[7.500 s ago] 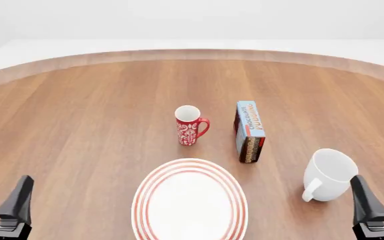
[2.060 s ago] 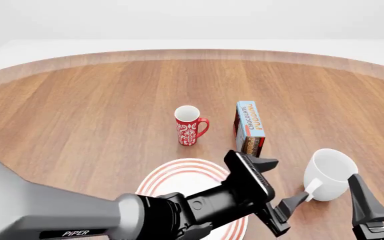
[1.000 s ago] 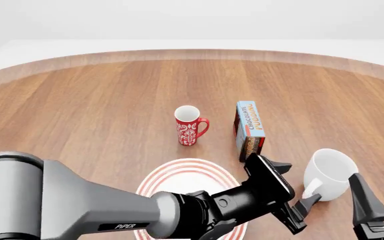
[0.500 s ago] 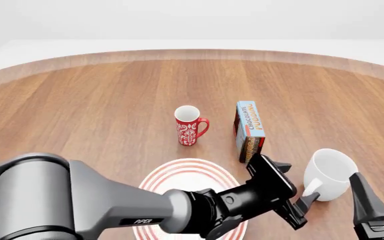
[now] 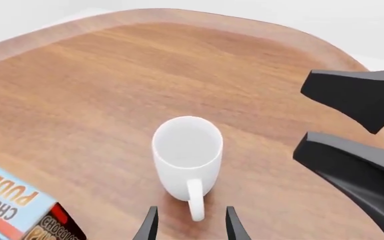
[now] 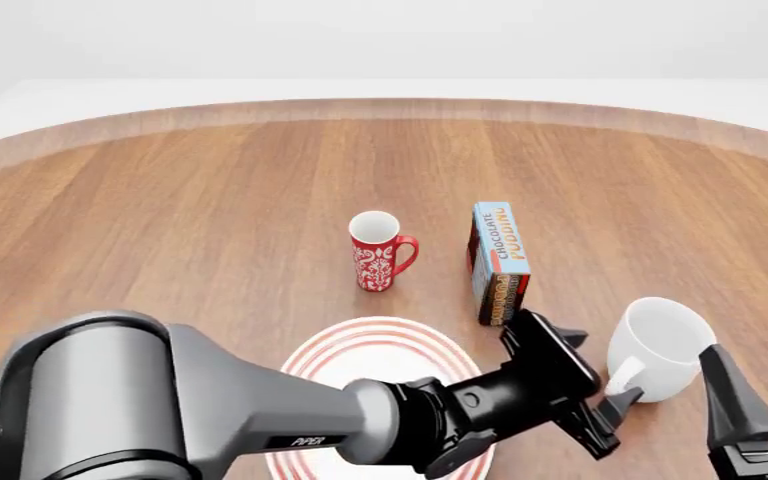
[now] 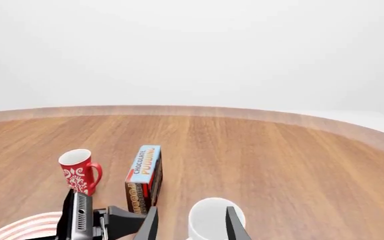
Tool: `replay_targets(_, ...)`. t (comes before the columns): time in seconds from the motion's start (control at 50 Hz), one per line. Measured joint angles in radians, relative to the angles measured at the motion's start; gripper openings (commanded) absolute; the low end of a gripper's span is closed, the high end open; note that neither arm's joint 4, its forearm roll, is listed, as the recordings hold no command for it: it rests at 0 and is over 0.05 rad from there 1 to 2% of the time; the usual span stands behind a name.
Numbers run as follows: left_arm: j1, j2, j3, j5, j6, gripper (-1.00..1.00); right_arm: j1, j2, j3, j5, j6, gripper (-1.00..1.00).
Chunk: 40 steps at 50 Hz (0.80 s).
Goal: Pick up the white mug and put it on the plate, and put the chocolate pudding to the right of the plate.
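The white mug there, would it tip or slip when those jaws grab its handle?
The white mug looks rigid and glossy, so probably slippery. Lifted by its thin loop handle, it would likely swing or tilt. Standing upright on the table, it seems stable against gentle pushes.

Your left gripper (image 6: 595, 400) sits open just beside the white mug (image 6: 656, 348). The mug's handle (image 6: 620, 378) is nearest its fingers.

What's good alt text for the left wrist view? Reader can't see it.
Left gripper, open, points at the loop handle of the upright white mug on a wooden table, fingertips either side of the handle's end without gripping it. The right gripper sits to the right of the mug, and a corner of the chocolate pudding box shows at the frame's edge.
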<state>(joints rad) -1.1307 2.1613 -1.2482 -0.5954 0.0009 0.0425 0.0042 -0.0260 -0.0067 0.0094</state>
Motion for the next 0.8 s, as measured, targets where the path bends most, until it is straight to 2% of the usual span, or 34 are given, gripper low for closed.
replay_targets(0.8, -0.004, 0.092, -0.104, 0.052, 0.007, 1.00, -0.003, -0.001, 0.000, 0.001, 0.002, 1.00)
